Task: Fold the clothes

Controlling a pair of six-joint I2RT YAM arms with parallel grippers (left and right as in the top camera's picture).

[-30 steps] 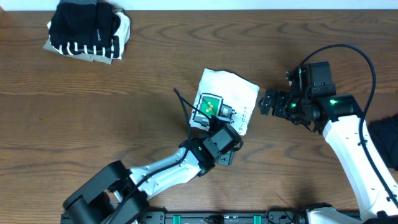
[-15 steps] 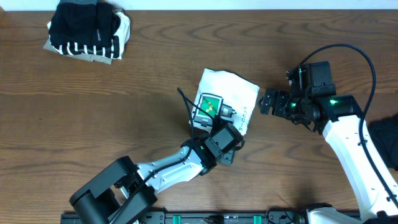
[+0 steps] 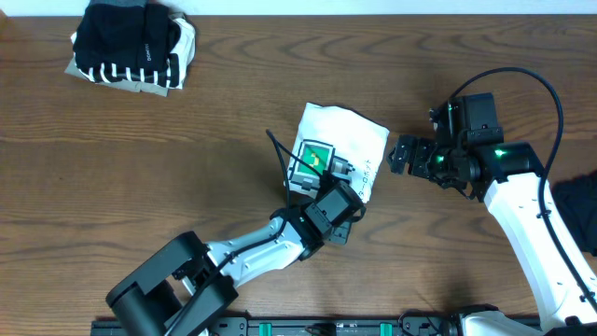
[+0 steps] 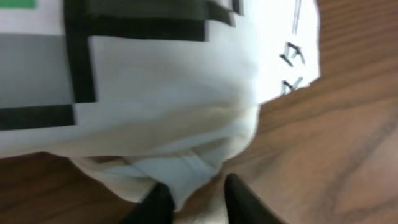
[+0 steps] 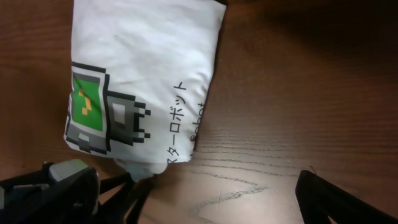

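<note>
A: Item one, white T-shirt (image 3: 343, 142)?
B: Folded packet, centre of the overhead frame, green print up; left gripper (image 4: 194, 199) nipped together on its lower hem, a tuck of cloth between the tips, likely to drag or turn the packet.
A: Right gripper (image 3: 401, 155)?
B: Jaws wide apart, holding nothing; parked just right of the shirt, probably awaiting its turn.
A: Other stock?
B: Folded pile (image 3: 131, 42), black, striped, beige, upper left, well apart, seemingly finished; dark cloth (image 3: 580, 210) at the right edge, kind unclear.
A: Surface, room?
B: Brown wood-grain table (image 3: 187, 159); room not visible.
</note>
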